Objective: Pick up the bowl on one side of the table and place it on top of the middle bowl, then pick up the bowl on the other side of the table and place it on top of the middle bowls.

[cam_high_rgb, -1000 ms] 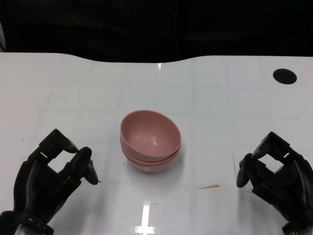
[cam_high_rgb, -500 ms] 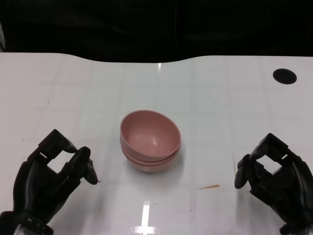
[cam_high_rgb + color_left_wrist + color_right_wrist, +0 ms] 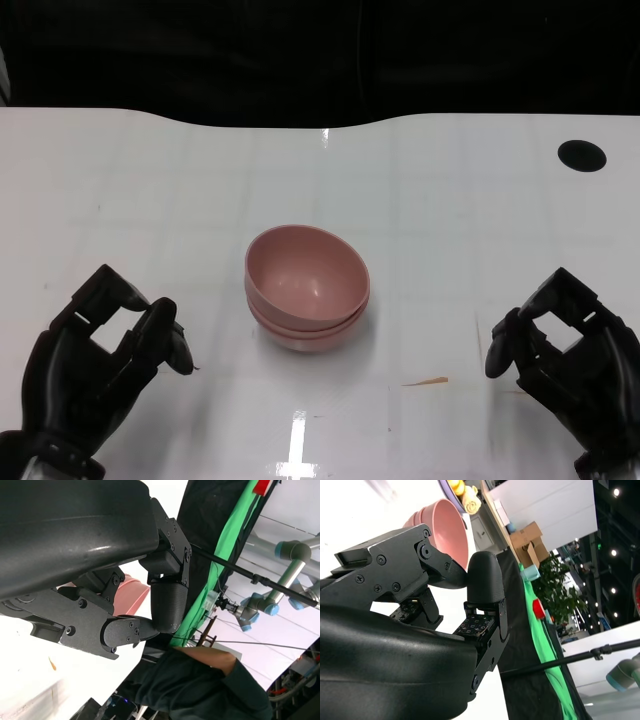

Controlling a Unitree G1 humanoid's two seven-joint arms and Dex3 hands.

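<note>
A stack of pink bowls [image 3: 307, 285] stands in the middle of the white table [image 3: 450, 230], and the top bowl sits slightly tilted in the ones beneath. My left hand [image 3: 95, 365] is low at the near left, well apart from the stack, holding nothing, with its fingers bent and closed against the thumb. At the near right my right hand [image 3: 565, 355] is posed the same way, also empty. The pink bowls [image 3: 131, 594] show behind the fingers in the left wrist view. The right wrist view shows the bowls [image 3: 449, 530] past the thumb.
A black round hole [image 3: 582, 155] lies in the table at the far right. A small orange streak [image 3: 425, 381] marks the surface between the stack and my right hand. A person in a dark sleeve [image 3: 200, 685] is beside the table in the left wrist view.
My left hand has drawn back a little toward the near left. My right hand has shifted slightly. The bowls have not moved.
</note>
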